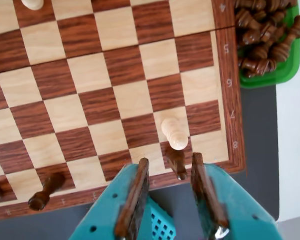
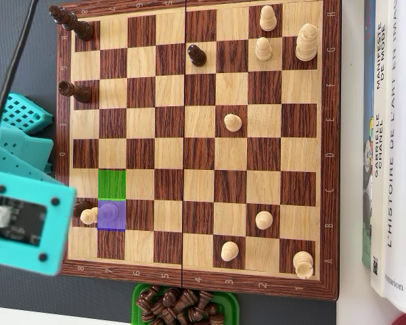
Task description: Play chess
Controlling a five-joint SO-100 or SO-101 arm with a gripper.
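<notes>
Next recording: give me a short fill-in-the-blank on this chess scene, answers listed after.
1. The captured dark pieces lie in a ___ tray.
2. In the overhead view, the square next to the purple square is tinted ___.
3. The pincer stands ___ , nothing between its fingers.
4. The light piece nearest the pincer stands beside a ___ piece.

Answers: green; green; open; dark
</notes>
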